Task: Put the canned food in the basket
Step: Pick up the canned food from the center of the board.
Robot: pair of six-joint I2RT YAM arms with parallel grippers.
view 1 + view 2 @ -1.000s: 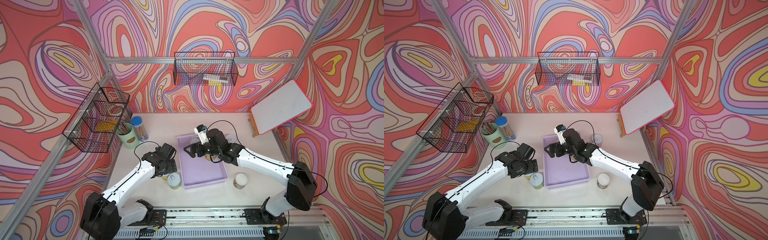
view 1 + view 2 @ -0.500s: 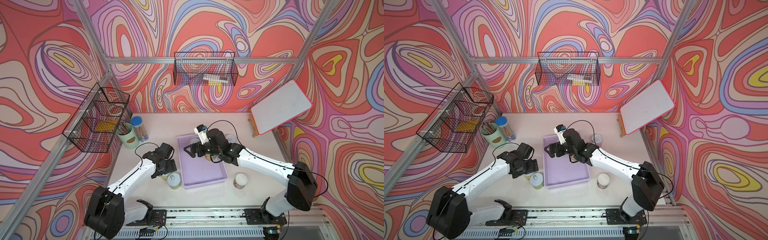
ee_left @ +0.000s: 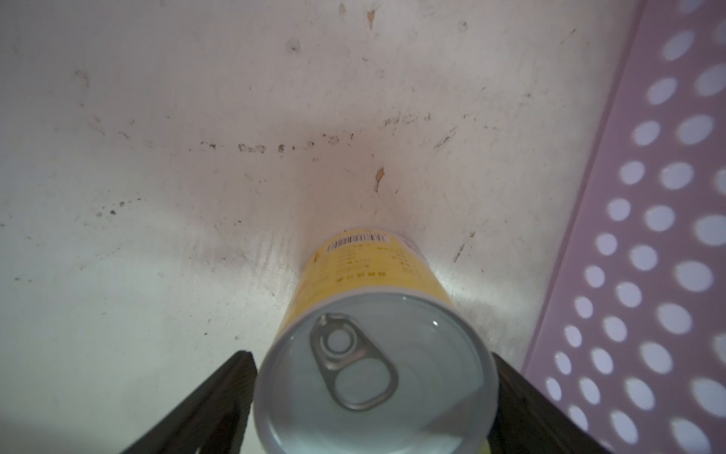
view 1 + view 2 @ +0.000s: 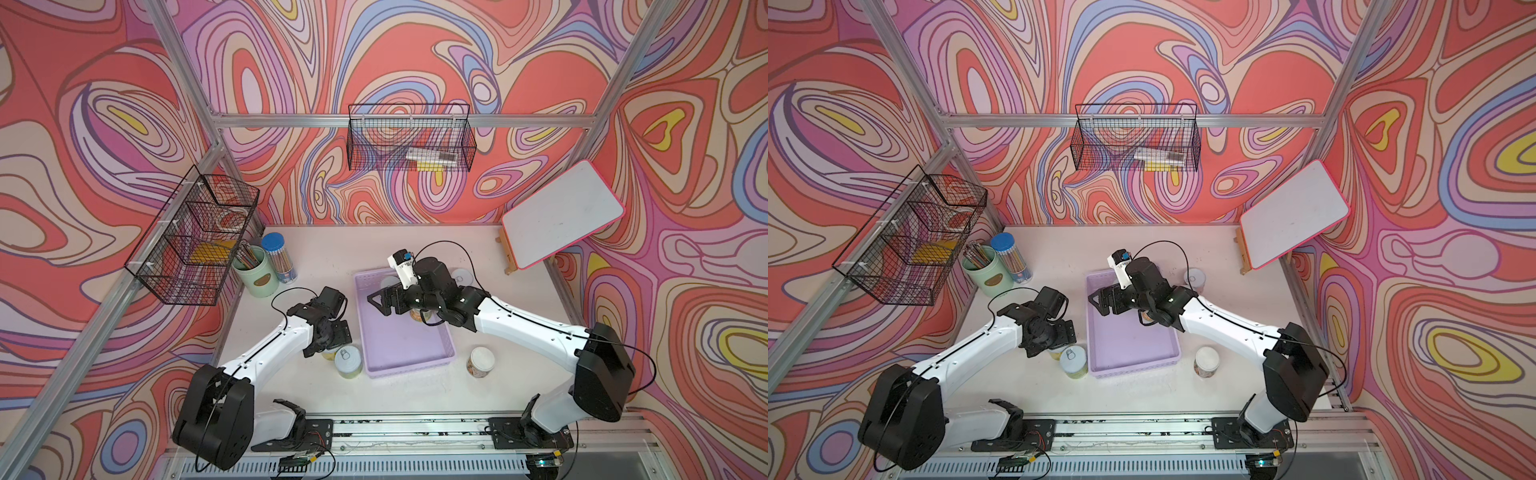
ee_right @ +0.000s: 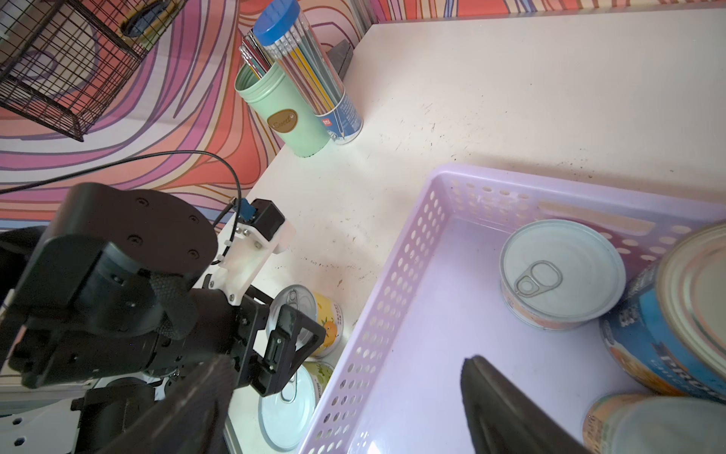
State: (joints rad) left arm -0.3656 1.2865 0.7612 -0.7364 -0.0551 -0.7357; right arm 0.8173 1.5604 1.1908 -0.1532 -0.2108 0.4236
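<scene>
A yellow can (image 3: 373, 271) stands on the table beside the lavender basket (image 4: 409, 369). My left gripper (image 3: 371, 355) is down over it, a finger against each side of the can. A green-labelled can (image 4: 348, 362) stands just in front. My right gripper (image 5: 345, 365) hangs open over the basket's left wall (image 5: 393, 295), nothing between its fingers. In the basket are a flat pale-lidded can (image 5: 561, 275), a blue-labelled can (image 5: 668, 314) and a third can (image 5: 648, 424). One can (image 4: 481, 362) stands right of the basket, another (image 4: 463, 276) behind it.
A mint pencil cup (image 4: 255, 272) and a blue-capped pencil tube (image 4: 279, 257) stand at the back left. A tilted whiteboard (image 4: 561, 216) is at the back right. Black wire baskets hang on the left wall (image 4: 195, 237) and the back wall (image 4: 409, 137).
My left gripper has narrowed round the yellow can, and the left gripper has come down a little. The right arm has hardly moved.
</scene>
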